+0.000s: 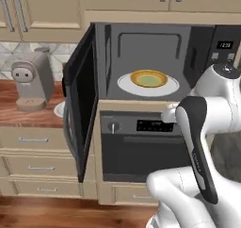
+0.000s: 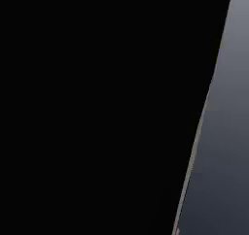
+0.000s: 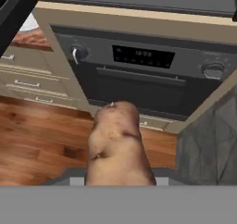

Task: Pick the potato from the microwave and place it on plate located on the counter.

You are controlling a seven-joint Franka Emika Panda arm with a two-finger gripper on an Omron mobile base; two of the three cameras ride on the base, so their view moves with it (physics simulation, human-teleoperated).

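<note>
Hand view: I see the potato (image 3: 119, 146), lumpy, brown and mottled, standing close before the camera with the gripper closed on it; beyond it lie the knobbed oven (image 3: 143, 75) and the wood floor (image 3: 41, 140). Left base view: I see what the hand view crops, the microwave (image 1: 150, 57) with its door (image 1: 81, 104) swung open, a yellow-rimmed dish (image 1: 148, 78) on the white turntable (image 1: 148, 86), and the plate's (image 1: 60, 109) edge on the counter (image 1: 28, 116).

- You have the potato (image 3: 118, 149) large in the foreground, held up at the gripper end.
- Behind it you see the knobbed oven (image 3: 148, 77), door closed.
- Wood floor (image 3: 41, 140) lies below; beige drawers (image 3: 28, 84) at left.
</note>
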